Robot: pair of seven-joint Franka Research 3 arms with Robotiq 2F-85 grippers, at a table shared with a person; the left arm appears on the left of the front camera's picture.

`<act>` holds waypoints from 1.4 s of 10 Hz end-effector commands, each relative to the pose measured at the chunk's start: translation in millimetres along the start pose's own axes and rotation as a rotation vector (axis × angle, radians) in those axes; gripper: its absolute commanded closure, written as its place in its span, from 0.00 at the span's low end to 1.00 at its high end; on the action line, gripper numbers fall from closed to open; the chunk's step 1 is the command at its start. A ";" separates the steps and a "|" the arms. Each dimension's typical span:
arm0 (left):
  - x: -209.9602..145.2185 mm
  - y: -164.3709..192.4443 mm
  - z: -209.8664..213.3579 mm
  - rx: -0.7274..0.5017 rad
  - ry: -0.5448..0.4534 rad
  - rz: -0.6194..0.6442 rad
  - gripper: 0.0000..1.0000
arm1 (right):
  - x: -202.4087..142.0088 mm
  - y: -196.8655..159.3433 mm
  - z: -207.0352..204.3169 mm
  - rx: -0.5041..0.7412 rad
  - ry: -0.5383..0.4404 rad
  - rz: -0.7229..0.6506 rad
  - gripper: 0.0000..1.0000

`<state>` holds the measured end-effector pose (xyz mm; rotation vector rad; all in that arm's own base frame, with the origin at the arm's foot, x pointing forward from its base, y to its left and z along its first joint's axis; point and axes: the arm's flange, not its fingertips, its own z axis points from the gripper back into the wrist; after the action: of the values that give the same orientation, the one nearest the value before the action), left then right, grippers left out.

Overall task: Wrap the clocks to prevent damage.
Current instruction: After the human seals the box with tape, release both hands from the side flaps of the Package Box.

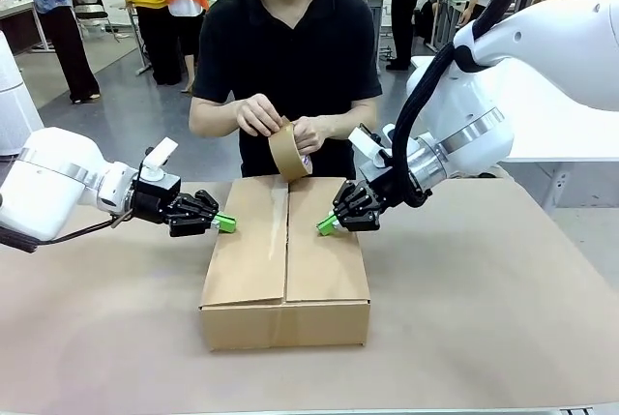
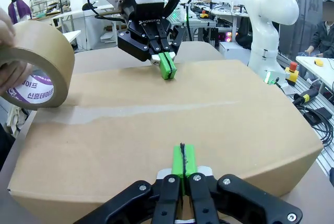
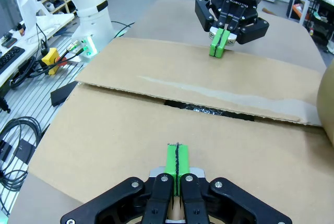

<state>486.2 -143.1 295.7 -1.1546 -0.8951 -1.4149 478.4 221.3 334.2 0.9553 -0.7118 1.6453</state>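
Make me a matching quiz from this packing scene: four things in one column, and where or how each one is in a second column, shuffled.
Things:
1. tape roll
2. cardboard box
3. left tool
4. right tool

States:
A. shut, tip at the box's right flap
B. flaps closed, seam not yet taped
C. held by the person at the box's far end
D. shut, tip at the box's left flap

Pairs: 1-C, 2-B, 3-D, 4-A

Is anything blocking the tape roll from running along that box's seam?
Nothing visible. The seam lies clear ahead of the tape roll, held at the box's far edge. The left pincer and right pincer, both shut, sit on the flaps either side.
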 end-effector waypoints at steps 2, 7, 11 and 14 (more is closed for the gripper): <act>-2.0 -0.4 -2.2 -0.002 0.010 0.001 0.99 | -3.0 0.2 -1.9 -0.006 -0.003 -0.010 0.99; -2.0 -0.4 -2.2 -0.002 0.010 0.001 0.99 | -3.0 0.2 -1.9 -0.006 -0.003 -0.010 0.99; -2.0 -0.4 -2.2 -0.002 0.010 0.001 0.99 | -3.0 0.2 -1.9 -0.006 -0.003 -0.010 0.99; -2.0 -0.4 -2.2 -0.002 0.010 0.001 0.99 | -3.0 0.2 -1.9 -0.006 -0.003 -0.010 0.99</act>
<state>485.8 -143.2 294.9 -1.1554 -0.8906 -1.4180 478.4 221.3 334.1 0.9554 -0.7117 1.6452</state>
